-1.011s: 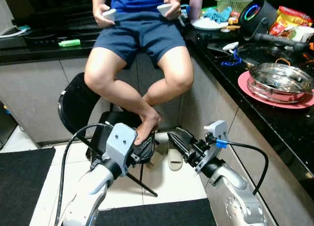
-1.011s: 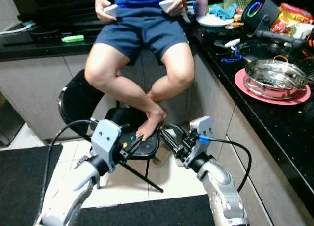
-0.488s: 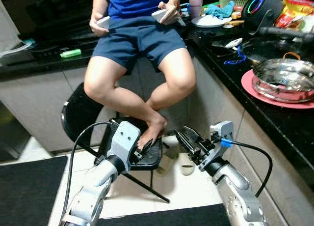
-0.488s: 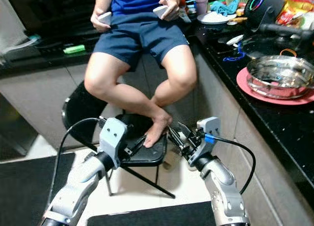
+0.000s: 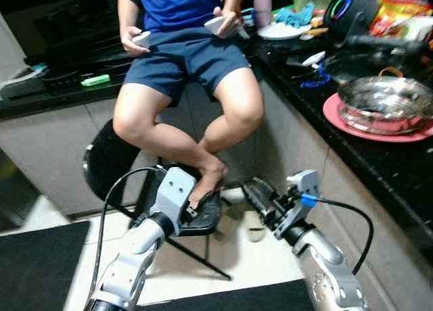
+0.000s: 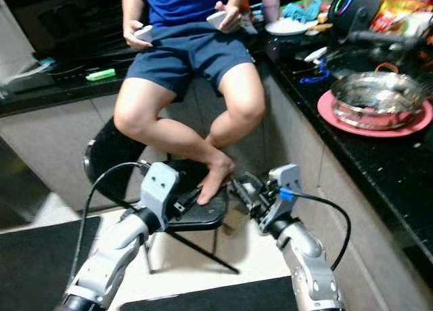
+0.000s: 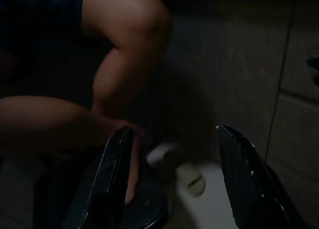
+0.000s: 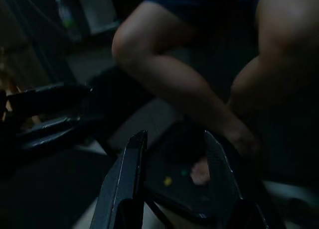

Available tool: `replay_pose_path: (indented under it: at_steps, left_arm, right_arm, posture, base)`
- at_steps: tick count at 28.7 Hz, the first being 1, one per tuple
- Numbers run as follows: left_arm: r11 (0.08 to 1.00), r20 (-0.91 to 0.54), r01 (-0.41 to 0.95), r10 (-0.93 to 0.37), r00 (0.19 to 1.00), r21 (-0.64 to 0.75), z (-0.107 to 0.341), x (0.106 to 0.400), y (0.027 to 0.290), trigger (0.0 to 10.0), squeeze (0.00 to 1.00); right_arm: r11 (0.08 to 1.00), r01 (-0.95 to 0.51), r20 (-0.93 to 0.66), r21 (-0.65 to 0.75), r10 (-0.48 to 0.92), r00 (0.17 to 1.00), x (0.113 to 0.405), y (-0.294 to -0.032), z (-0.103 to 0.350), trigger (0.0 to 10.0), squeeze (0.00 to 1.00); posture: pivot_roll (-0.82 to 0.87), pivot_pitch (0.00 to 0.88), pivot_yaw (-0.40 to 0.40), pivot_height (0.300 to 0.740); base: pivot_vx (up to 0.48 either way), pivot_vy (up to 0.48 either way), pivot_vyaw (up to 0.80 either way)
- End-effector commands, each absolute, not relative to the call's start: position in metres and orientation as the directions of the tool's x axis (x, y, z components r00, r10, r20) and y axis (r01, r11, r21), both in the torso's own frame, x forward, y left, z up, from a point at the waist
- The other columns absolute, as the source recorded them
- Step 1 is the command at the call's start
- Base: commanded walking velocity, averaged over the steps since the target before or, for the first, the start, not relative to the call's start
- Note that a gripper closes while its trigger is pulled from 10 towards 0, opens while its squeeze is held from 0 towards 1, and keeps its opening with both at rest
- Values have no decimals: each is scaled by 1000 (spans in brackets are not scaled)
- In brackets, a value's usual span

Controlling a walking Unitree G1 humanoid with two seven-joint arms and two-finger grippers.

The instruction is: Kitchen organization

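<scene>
Two empty claws, left and right, fingers apart, well below the steel pot on the counter.

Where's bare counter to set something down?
Right counter: bare black strip along the near edge, in front of the pink plate holding the steel pot. Farther back it's crowded: speaker, white plate, snack bags.

The person seated on the counter was cut off above the chest by the frame's top. Beyond the steel pot, the counter's clutter was identifiable. Both wrist views were very dark.
</scene>
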State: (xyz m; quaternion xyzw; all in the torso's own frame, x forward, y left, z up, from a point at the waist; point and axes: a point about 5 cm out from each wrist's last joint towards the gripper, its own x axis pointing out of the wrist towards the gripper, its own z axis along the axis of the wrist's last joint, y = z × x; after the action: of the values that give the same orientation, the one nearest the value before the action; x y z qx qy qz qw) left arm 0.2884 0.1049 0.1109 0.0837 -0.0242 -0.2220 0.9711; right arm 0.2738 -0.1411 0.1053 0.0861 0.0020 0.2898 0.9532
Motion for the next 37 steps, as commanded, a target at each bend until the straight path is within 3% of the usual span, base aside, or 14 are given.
replay_pose_path:
  at_steps: [1,9,17,24,28,32,34,37]
  left_arm:
    - [901,18,391,-401,916,190,110,290,109,10000,0]
    - [925,81,322,-344,936,202,116,293,106,10000,0]
    - [934,113,299,-325,939,198,121,297,105,10000,0]
    - [946,168,273,-302,938,176,131,297,106,10000,0]
    - [954,253,227,-273,928,196,153,301,109,10000,0]
    - [956,286,200,-258,923,216,163,303,111,10000,0]
    - [961,318,147,-219,922,236,174,306,118,10000,0]
    - [965,335,96,-177,925,243,180,308,127,10000,0]
  right_arm:
    - [803,-571,5,170,578,816,274,-138,99,10000,0]
    - [787,-595,-51,160,609,792,277,-142,94,10000,0]
    - [757,-645,-41,104,652,757,281,-143,106,10000,0]
    - [764,-596,192,248,564,803,296,-145,150,10000,0]
    - [696,-599,451,396,421,787,307,-150,210,10000,0]
    - [737,-579,465,349,400,790,312,-148,223,10000,0]
    - [832,-486,414,267,356,838,323,-146,225,10000,0]
    - [880,-416,374,229,315,872,330,-148,223,10000,0]
  posture:
    - [-77,0,-45,740]
    - [-66,0,-154,740]
    - [-53,0,-155,740]
    - [-53,0,-135,740]
    - [-43,0,-125,740]
    - [-32,0,-125,740]
    - [-9,0,-132,740]
    - [-4,0,-130,740]
  base:
    - [0,0,0]
    - [0,0,0]
    - [0,0,0]
    - [0,0,0]
    - [0,0,0]
    - [0,0,0]
    - [0,0,0]
    - [0,0,0]
